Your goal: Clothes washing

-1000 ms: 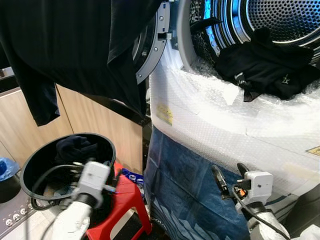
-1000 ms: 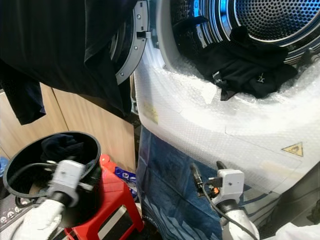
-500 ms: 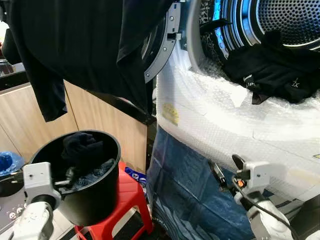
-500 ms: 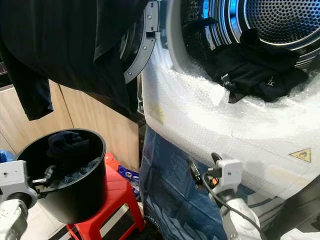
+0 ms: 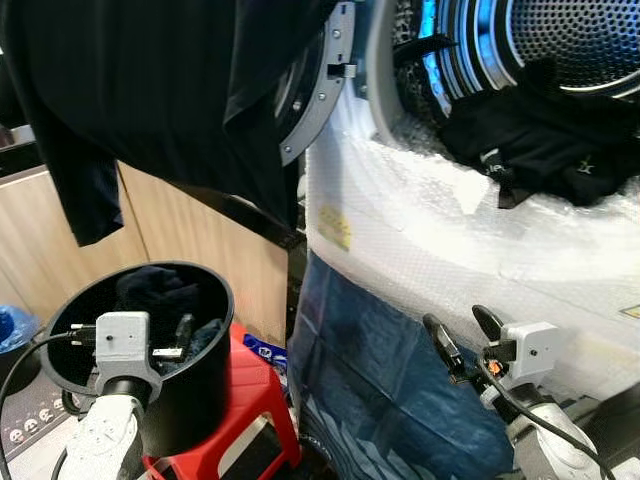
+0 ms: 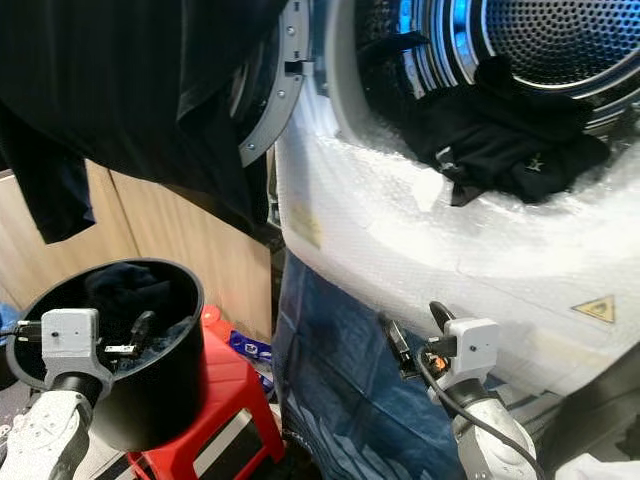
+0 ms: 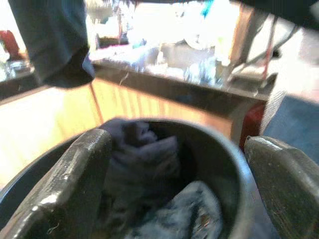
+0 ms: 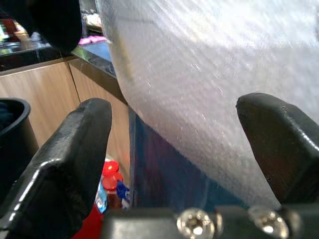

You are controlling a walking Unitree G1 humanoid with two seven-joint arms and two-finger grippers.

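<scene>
A black garment (image 5: 535, 140) lay crumpled in the mouth of the washing machine (image 5: 480, 250), draped over the lip of the drum at the far right, with small pale marks on its folds. More dark clothes (image 7: 144, 164) sat heaped in the black bucket (image 5: 205, 400) at the near left, a navy piece on top of a bluish one. A large dark shirt (image 5: 160, 90) hung over the open machine door (image 5: 315, 95) at the far left.

The machine's front was wrapped in bubble wrap, with a blue sheet (image 5: 370, 380) below it. The bucket stood on a red stool (image 5: 255, 420), in front of wooden cabinets (image 5: 190, 240).

I counted one bucket, one stool, one machine, and three lots of clothing.

My left gripper (image 5: 170, 340) hovered over the bucket's opening, fingers spread wide and holding nothing. My right gripper (image 5: 462, 335) was low at the near right, just beside the blue sheet, also wide apart and empty.
</scene>
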